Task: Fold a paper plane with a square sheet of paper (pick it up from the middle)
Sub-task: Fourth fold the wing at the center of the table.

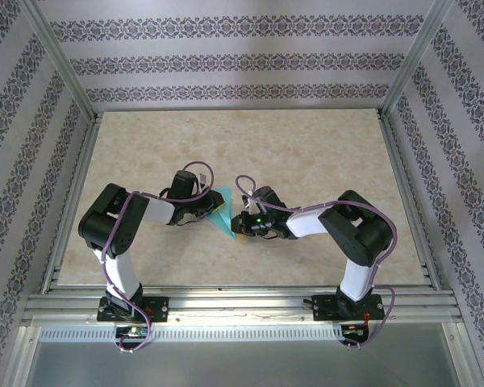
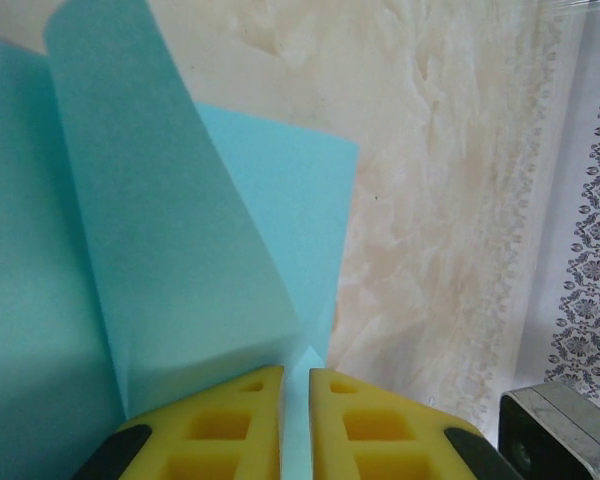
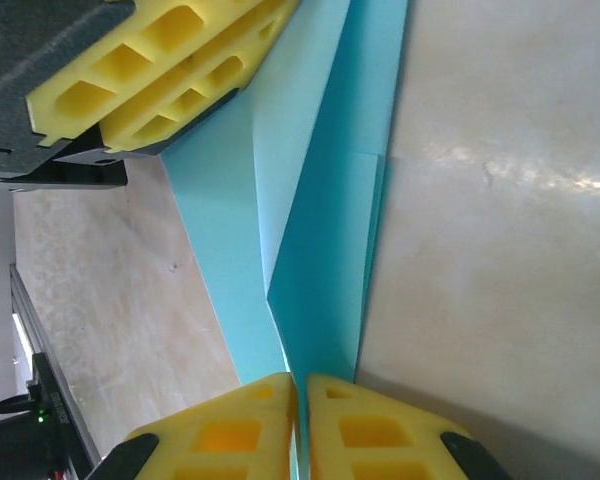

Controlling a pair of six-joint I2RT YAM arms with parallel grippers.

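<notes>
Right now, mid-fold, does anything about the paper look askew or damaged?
No tear shows. The left gripper and right gripper are both at the turquoise paper, fingers slightly open. One oddity: in the left wrist view its flap bows in a loose curl instead of lying creased flat.

The beige marbled tabletop [image 1: 306,153] lies bare across its far half and along both outer sides, leaving open passage there. The middle of the near half is crowded: the left gripper [image 1: 203,211] and right gripper [image 1: 239,223] meet almost tip to tip, both slightly open at the creased turquoise sheet of paper [image 1: 223,211] between them. The bent black-and-white left arm [image 1: 117,234] and right arm [image 1: 355,234] block the near corners. Aluminium frame posts [image 1: 60,60] and patterned walls [image 1: 226,60] fence the far, left and right sides. A grooved aluminium rail [image 1: 242,302] bars the near edge.
</notes>
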